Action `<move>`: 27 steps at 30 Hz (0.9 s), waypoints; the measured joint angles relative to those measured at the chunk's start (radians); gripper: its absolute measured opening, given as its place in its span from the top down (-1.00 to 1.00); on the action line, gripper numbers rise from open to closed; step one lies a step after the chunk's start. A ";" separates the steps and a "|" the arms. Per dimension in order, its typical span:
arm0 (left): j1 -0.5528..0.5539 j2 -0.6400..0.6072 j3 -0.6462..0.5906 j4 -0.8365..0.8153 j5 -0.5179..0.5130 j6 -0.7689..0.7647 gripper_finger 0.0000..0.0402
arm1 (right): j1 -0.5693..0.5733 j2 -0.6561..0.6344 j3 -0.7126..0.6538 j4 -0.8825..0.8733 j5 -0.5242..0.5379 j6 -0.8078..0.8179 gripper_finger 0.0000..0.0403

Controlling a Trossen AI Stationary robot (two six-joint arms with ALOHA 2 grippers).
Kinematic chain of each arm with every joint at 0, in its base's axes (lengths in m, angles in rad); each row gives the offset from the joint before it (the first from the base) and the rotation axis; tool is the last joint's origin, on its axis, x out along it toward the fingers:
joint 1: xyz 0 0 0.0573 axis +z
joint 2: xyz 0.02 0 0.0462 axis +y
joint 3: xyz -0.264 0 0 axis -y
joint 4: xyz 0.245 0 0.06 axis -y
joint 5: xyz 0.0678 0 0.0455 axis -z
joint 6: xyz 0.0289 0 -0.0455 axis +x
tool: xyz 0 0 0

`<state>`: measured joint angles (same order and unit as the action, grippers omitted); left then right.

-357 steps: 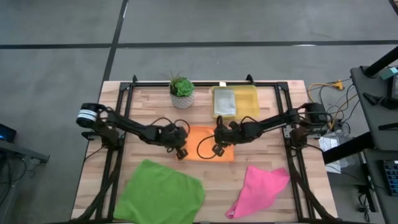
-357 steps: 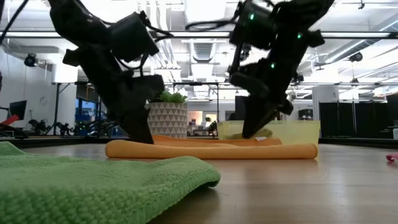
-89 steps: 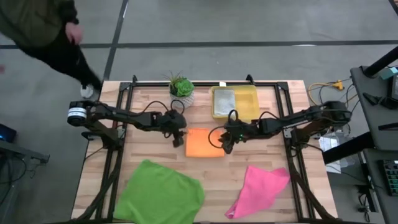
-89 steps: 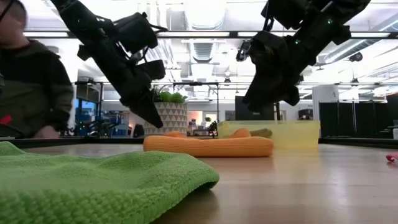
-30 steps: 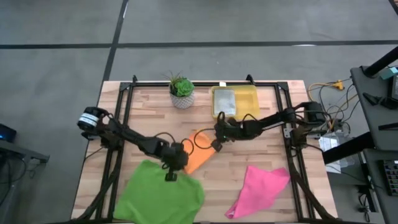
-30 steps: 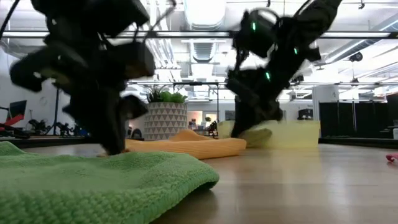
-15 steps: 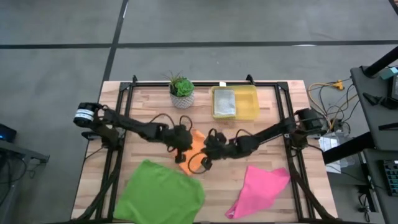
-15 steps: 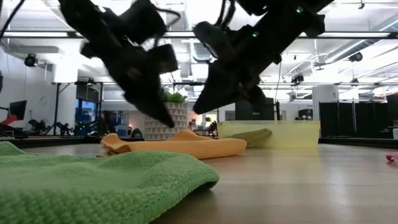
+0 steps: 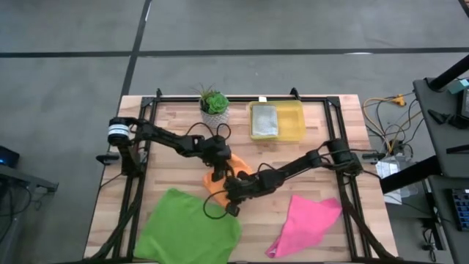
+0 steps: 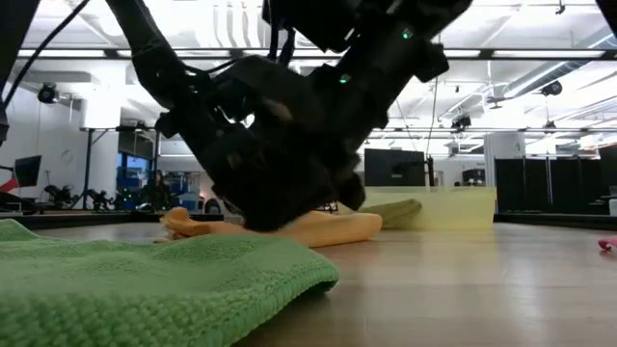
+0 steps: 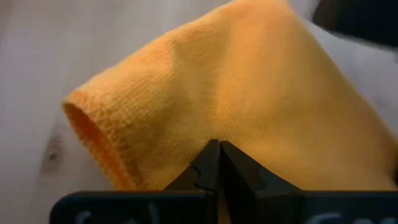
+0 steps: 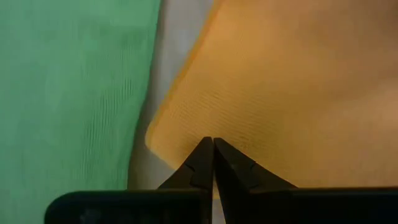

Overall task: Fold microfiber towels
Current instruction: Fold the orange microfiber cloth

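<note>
Both tools are sitting pinched together on the orange towel (image 9: 236, 176): left tool (image 11: 214, 163), right tool (image 12: 211, 157). Risk: pulling unevenly could bunch the fold, or drag it onto the green towel (image 9: 187, 235) nearby.

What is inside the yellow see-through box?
A folded light grey cloth lies in the left half of the translucent yellow plastic bin. The right half looks bare. Anything beneath the cloth is covered, so I cannot tell.
</note>
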<state>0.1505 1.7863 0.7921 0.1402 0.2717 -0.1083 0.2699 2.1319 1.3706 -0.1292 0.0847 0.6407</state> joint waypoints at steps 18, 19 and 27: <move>-0.110 -0.276 -0.011 -0.080 -0.399 -0.138 1.00 | -0.002 -0.182 -0.009 -0.395 0.162 -0.134 0.96; -0.115 -0.302 -0.013 -0.089 -0.404 -0.102 1.00 | -0.002 -0.202 -0.012 -0.393 0.173 -0.147 0.96; -0.144 -0.442 -0.014 -0.251 -0.394 -0.014 1.00 | -0.002 -0.353 -0.071 -0.385 0.239 -0.173 0.96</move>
<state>0.0063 1.3446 0.7780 -0.1104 -0.1227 -0.1226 0.2680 1.7790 1.2993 -0.5140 0.3240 0.4680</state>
